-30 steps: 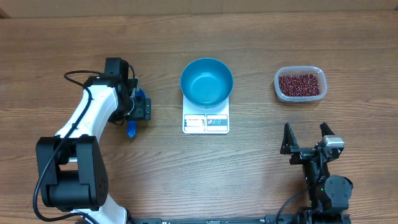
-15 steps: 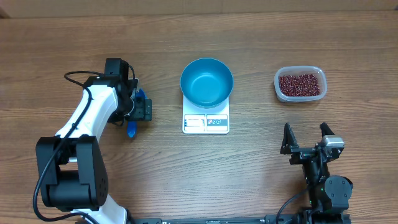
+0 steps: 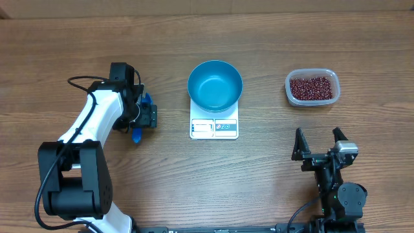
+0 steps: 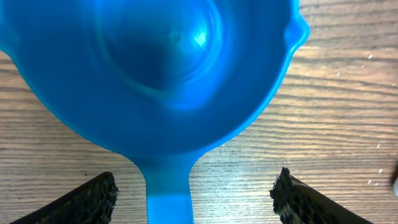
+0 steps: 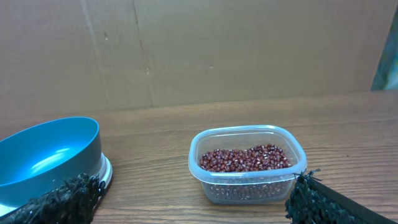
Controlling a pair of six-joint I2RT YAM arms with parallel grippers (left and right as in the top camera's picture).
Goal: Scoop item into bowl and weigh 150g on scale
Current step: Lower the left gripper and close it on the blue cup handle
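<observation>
A: Where's the bowl?
B: Mid-worktop (image 3: pixel 259 188). The deep, smooth blue bowl (image 3: pixel 215 84) sits on the white scale (image 3: pixel 214 128). Red-brown beans (image 3: pixel 312 88) lie in a clear tub (image 3: pixel 330 76) to the right.
A: Fingers?
B: The left fingers (image 4: pixel 87 199) are spread wide astride the scoop (image 4: pixel 155 74) handle, not touching it. The right fingers (image 5: pixel 56 202) are wide apart and hold nothing.

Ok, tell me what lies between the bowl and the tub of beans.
Nothing. In the overhead view, only bare table separates the bowl, which sits on the scale, from the tub of beans.

Overhead looks straight down; left wrist close above scoop (image 4: pixel 161 74); right wrist low, facing tub of beans
</observation>
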